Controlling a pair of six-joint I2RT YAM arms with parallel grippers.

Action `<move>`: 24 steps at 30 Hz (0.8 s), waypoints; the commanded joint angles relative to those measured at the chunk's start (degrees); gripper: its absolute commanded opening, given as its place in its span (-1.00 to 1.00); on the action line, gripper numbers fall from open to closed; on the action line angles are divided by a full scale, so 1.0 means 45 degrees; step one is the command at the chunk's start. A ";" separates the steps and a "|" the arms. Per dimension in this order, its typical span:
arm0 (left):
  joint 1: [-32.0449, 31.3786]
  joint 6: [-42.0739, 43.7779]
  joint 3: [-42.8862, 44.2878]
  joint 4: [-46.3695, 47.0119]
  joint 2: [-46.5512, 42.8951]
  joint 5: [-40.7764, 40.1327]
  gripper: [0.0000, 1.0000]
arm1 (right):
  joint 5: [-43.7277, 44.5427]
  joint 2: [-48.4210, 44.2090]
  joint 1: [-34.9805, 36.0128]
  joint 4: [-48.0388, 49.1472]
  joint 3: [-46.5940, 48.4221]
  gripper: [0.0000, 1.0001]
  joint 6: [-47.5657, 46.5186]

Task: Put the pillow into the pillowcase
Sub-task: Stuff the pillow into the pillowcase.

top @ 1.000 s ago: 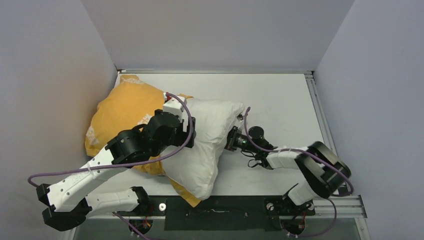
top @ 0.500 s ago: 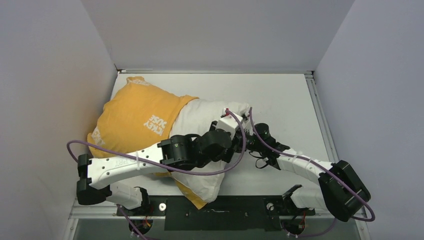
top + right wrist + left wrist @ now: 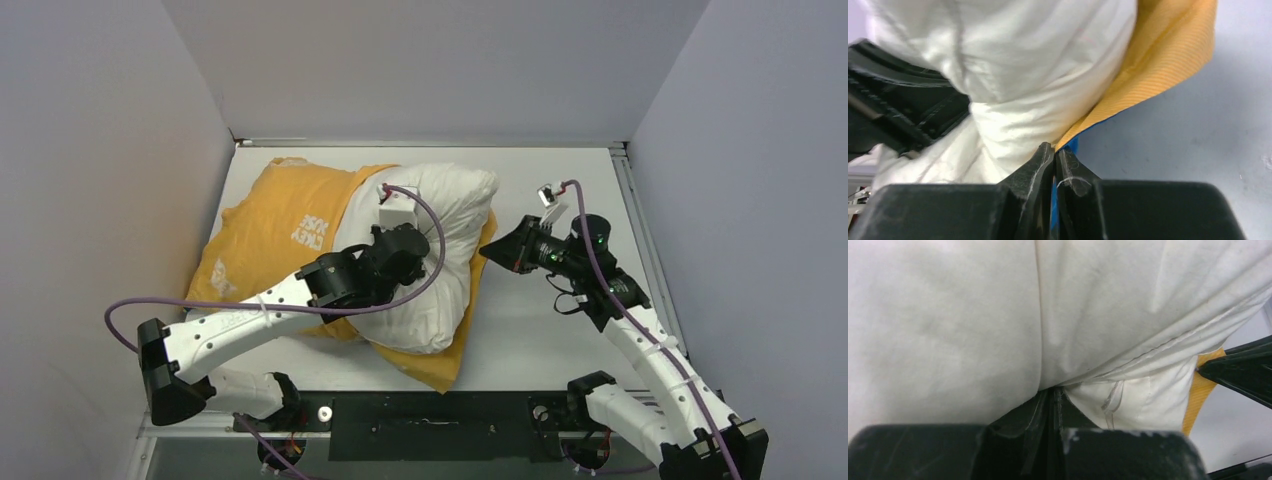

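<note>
The plump off-white pillow (image 3: 445, 215) lies partly inside the orange-yellow pillowcase (image 3: 285, 225), its right half sticking out. My left gripper (image 3: 400, 238) presses down on top of the pillow. In the left wrist view its jaws (image 3: 1053, 391) are shut on a pinched fold of pillow (image 3: 948, 325) fabric. My right gripper (image 3: 487, 253) is at the pillow's right side. In the right wrist view it (image 3: 1055, 150) is shut on the pillowcase (image 3: 1158, 55) edge, orange outside and blue inside, beside the pillow (image 3: 1038, 55).
The white table (image 3: 570, 170) is walled at the back and both sides, with a metal rail (image 3: 640, 220) along its right edge. The left arm's purple cable (image 3: 200, 305) loops over the pillow. A black strip (image 3: 430, 425) runs along the near edge between the bases.
The left gripper moved from the pillow's right end back onto its top and shut. The right arm swung up and right with the case edge. The pillow shifted toward the back.
</note>
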 commanded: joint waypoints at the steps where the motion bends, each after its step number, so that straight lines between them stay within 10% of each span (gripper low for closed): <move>1: 0.0832 0.0548 -0.0733 -0.1256 -0.0348 -0.1021 -1.00 | -0.1723 -0.1319 -0.0765 0.2065 0.3440 -0.89 0.0232; 10: 0.1618 0.1405 -0.2712 0.2407 -0.2489 -0.0067 -1.00 | -0.2722 -0.0836 -0.0765 0.5351 0.5743 -0.89 0.2612; 15: 0.2261 0.1594 -0.3608 0.3686 -0.3949 0.0530 -1.00 | -0.1635 -0.0309 -0.0765 0.1438 0.6875 -0.89 0.0390; 20: 0.2374 0.1768 -0.3056 0.2770 -0.3517 0.0549 -1.00 | -0.1100 -0.0466 -0.0765 0.0467 0.3176 -0.88 0.0000; 24: 0.2399 0.1824 -0.3027 0.2601 -0.3279 0.0649 -1.00 | -0.0984 -0.0408 -0.0765 0.2252 -0.0789 -0.42 0.0707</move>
